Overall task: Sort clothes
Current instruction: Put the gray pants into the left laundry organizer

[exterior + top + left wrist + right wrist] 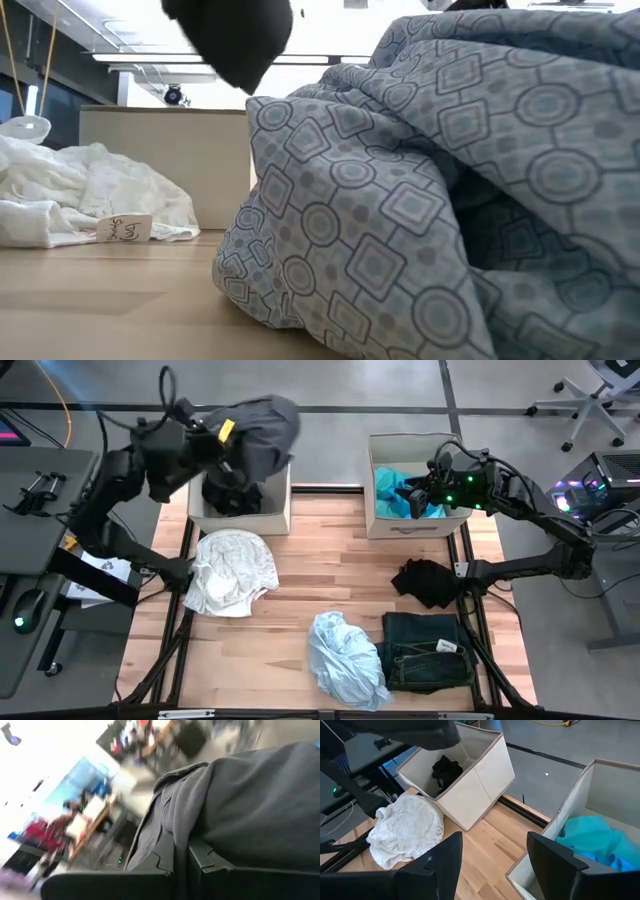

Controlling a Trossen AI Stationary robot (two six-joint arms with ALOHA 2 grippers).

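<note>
- now the left gripper holds a dark grey garment, fingers clenched on it, hanging right above the left bin.
- right gripper, fingers spread and empty, hovers over the right bin holding teal cloth.

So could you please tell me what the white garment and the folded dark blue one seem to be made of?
White garment: thin, matte, crinkly cloth, perhaps cotton, judging by its fine wrinkles. Folded dark blue garment: looks like denim, stiff and heavy, with visible seams and a waist label.
</note>
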